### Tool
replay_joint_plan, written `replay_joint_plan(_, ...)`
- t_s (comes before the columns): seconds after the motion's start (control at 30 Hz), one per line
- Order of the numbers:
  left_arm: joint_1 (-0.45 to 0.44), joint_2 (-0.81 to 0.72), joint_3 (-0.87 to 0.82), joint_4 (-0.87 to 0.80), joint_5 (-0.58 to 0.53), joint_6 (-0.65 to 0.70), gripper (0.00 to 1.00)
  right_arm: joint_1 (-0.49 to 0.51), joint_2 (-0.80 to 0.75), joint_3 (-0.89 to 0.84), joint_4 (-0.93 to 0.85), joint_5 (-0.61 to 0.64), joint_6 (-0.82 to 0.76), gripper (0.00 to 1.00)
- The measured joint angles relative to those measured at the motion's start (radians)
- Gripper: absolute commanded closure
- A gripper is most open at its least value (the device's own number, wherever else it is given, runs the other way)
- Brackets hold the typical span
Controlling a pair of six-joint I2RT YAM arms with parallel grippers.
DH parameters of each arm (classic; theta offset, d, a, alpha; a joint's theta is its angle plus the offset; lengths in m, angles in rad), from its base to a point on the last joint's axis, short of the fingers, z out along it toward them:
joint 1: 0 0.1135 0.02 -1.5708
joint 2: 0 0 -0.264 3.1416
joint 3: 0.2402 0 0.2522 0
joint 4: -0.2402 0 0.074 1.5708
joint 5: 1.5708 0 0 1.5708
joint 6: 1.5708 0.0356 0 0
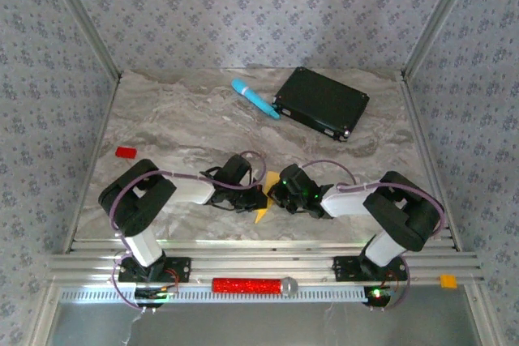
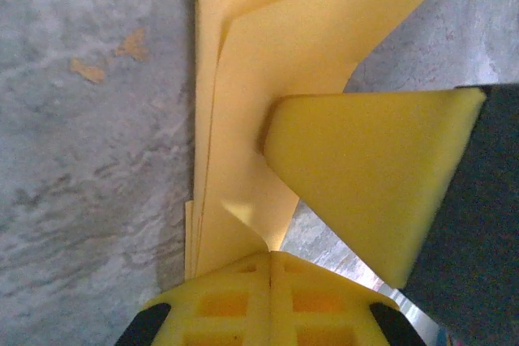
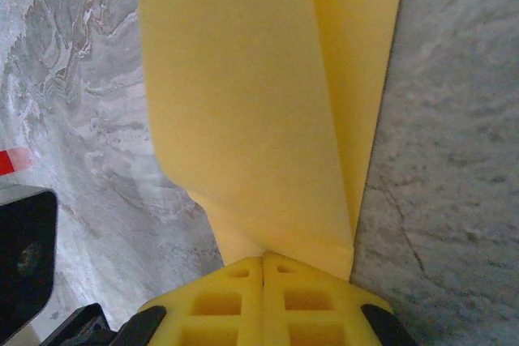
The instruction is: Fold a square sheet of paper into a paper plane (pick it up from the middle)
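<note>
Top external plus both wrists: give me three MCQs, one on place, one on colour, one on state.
1. Where on the table is the small red block?
A far right corner; B near the left edge; C dead centre.
2. What colour is the cylinder beside the black box?
A green; B white; C light blue.
3. How do the left gripper and right gripper stand on the yellow paper?
A both shut on it; B both open above it; C one shut, one open.

Answers: B, the block lies by the left wall. C, it is plainly light blue. A, in each wrist view the paper comes out from between closed fingers.
</note>
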Motion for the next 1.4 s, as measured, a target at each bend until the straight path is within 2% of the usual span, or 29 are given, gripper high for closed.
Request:
replay_joint_plan(0.47,-0.067,-0.15,-0.092,-0.131,-0.08,0.106,0.99,-0.002,-0.003,0.005,-0.022,-0.009,-0.001,1.0)
replay_joint_plan(0.77,-0.114,-0.216,-0.137,-0.16,-0.138,0.121,1.0,-0.002,-0.003,0.005,-0.022,-0.011,-0.001,1.0)
replay_joint_plan(0.93,-0.131,-0.285,-0.15,-0.253,-0.18,0.12,1.0,-0.002,-0.003,0.005,-0.021,-0.012,-0.001,1.0)
replay_joint_plan(1.07,-0.123,-0.392,-0.161,-0.346,-0.211,0.117,1.0,-0.002,-0.005,0.002,-0.016,-0.014,0.0,1.0)
replay_joint_plan(1.2,-0.055,-0.458,-0.161,-0.296,-0.197,0.098,0.98,-0.005,-0.008,-0.004,-0.007,-0.018,0.0,1.0)
replay_joint_plan(1.3,-0.007,-0.409,-0.143,-0.231,-0.163,0.078,0.98,-0.007,-0.009,-0.006,-0.005,-0.019,0.0,1.0)
replay_joint_plan(1.4,-0.003,-0.304,-0.081,-0.188,-0.122,0.069,0.98,-0.007,-0.009,-0.01,0.004,-0.021,0.0,1.0)
